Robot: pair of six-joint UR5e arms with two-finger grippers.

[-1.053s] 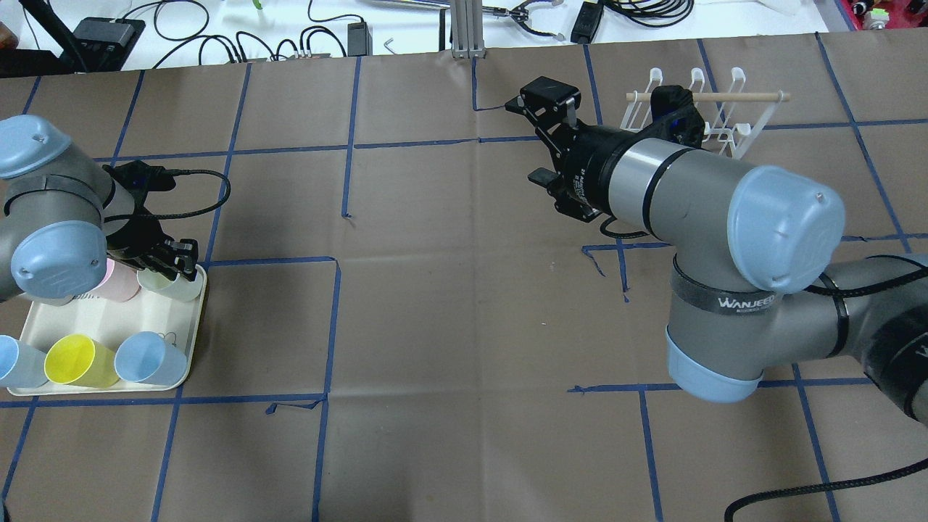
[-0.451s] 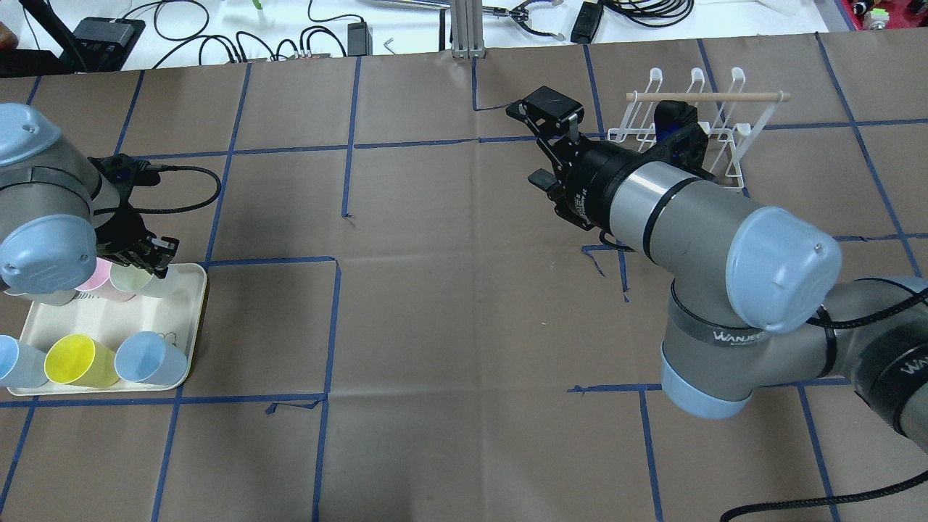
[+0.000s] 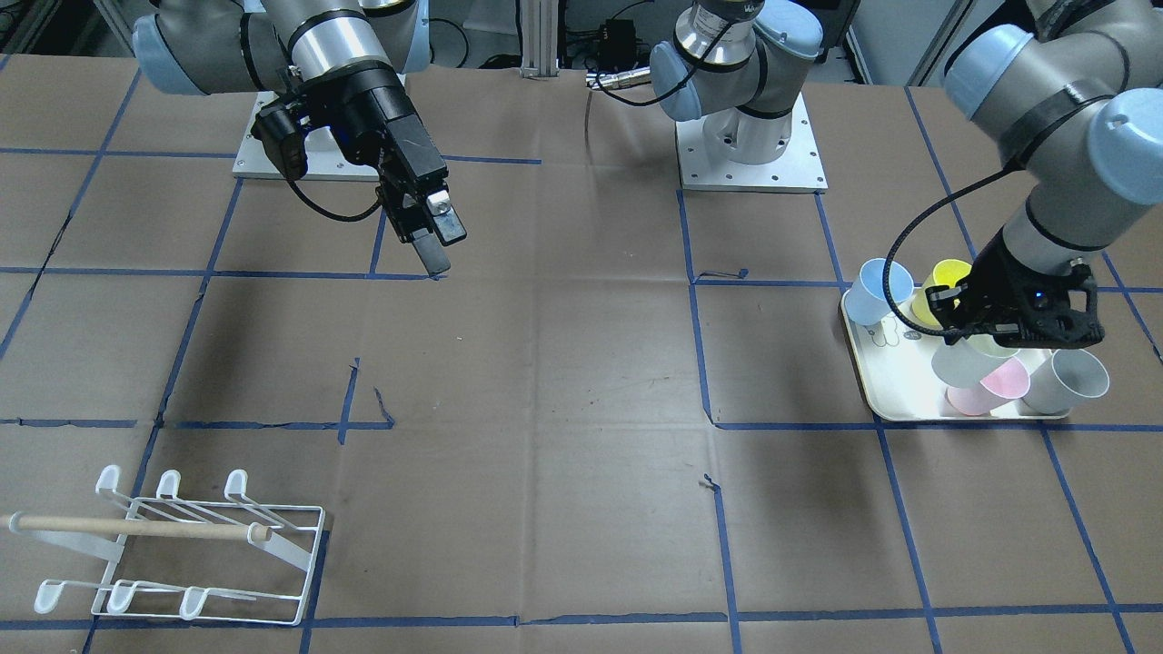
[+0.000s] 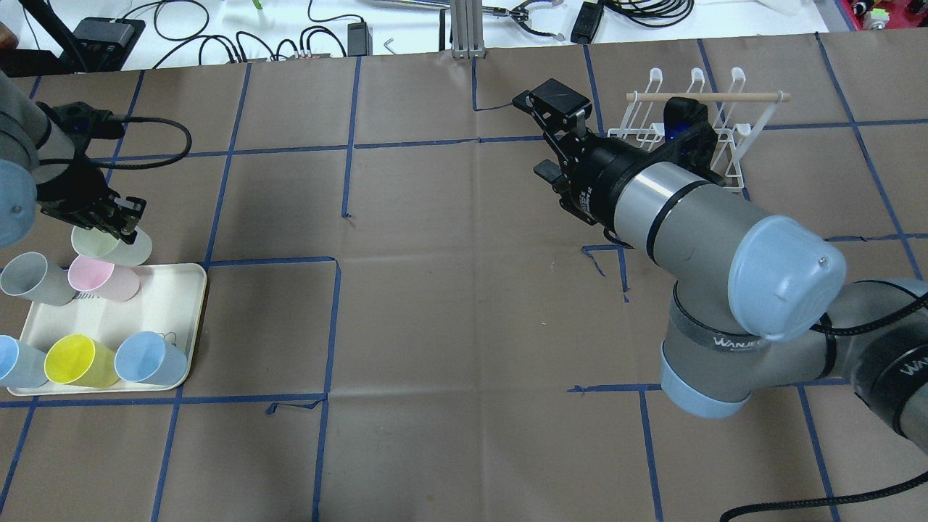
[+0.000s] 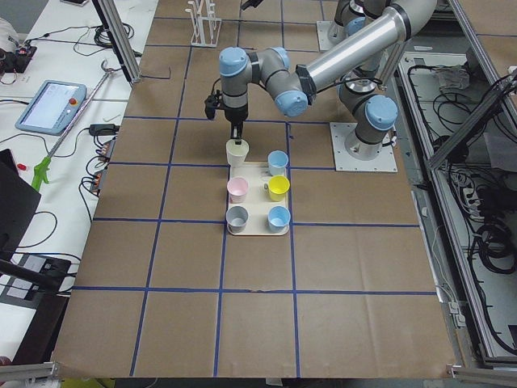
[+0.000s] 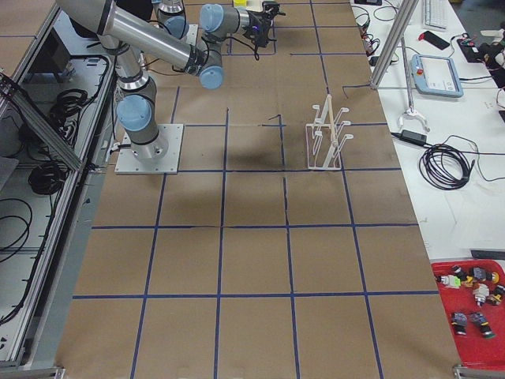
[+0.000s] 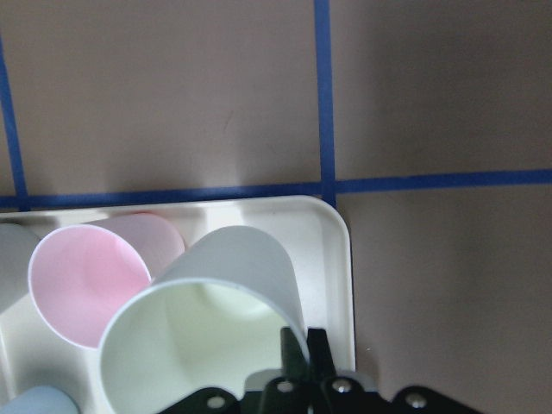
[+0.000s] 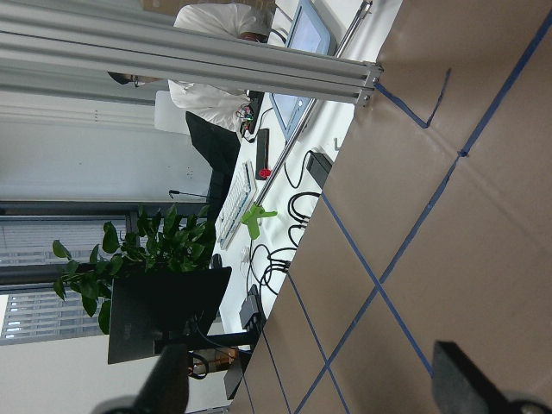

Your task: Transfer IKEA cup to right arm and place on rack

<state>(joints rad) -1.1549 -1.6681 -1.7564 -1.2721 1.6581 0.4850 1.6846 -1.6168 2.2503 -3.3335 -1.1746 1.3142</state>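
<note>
My left gripper [image 4: 109,216] is shut on the rim of a pale green cup [image 4: 114,247] and holds it lifted, tilted, just above the far edge of the cream tray [image 4: 170,308]. In the left wrist view the cup [image 7: 207,319] hangs over the tray's corner [image 7: 336,233] with one fingertip inside its rim. My right gripper [image 4: 551,136] is open and empty, held in the air near the table's middle, just left of the white wire rack [image 4: 699,119]. The rack [image 3: 182,554] carries no cup.
On the tray lie a pink cup [image 4: 105,279], a grey cup [image 4: 32,279], a yellow cup [image 4: 76,360] and two blue cups [image 4: 148,357]. Cables and tools lie beyond the table's far edge.
My left gripper has lifted the pale green cup off the tray and moved it up and toward the far side. My right arm has shifted slightly, gripper still open.
</note>
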